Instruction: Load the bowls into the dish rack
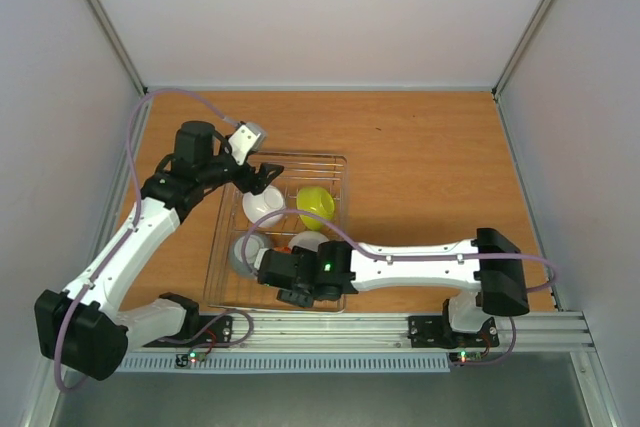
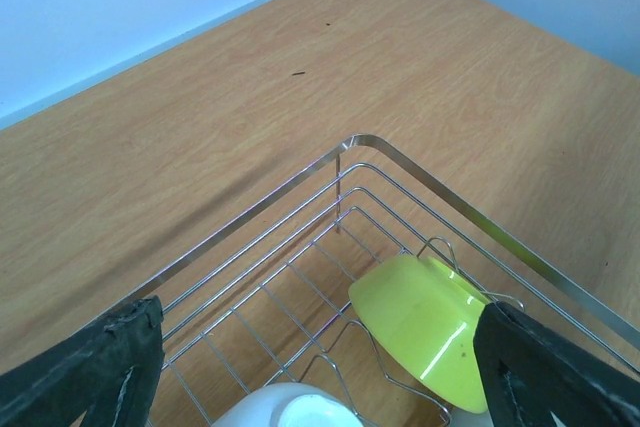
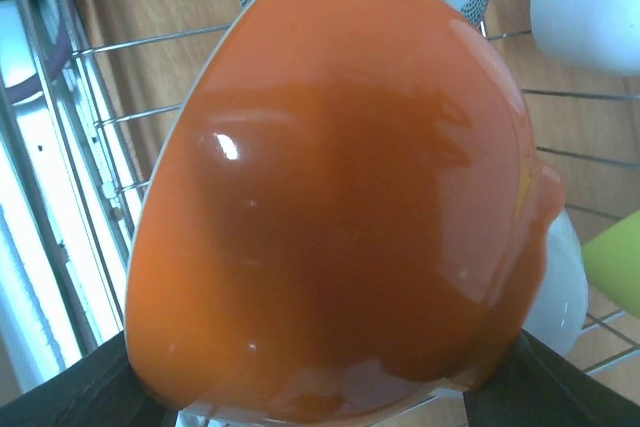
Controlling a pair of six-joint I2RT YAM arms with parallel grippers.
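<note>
The dish rack [image 1: 340, 162] stands left of the table's middle. In it lie a yellow-green bowl [image 1: 315, 204], a white bowl [image 1: 262, 205], a grey bowl [image 1: 243, 252] and a second white bowl [image 1: 310, 241]. My right gripper [image 1: 283, 269] is over the rack's near end, shut on the orange bowl [image 3: 340, 187], which fills the right wrist view between the fingers [image 3: 560, 392]. Only a sliver of the orange bowl [image 1: 284, 245] shows from above. My left gripper [image 1: 260, 175] hovers open over the rack's far left, with nothing between its fingers [image 2: 90, 372]. Below it lie the yellow-green bowl [image 2: 430, 332] and a white bowl [image 2: 290, 409].
The rack's far corner [image 2: 360, 139] sits on the bare wooden table [image 1: 430, 167]. Grey walls close in the table at the back and both sides. An aluminium rail [image 1: 340, 327] with both arm bases runs along the near edge.
</note>
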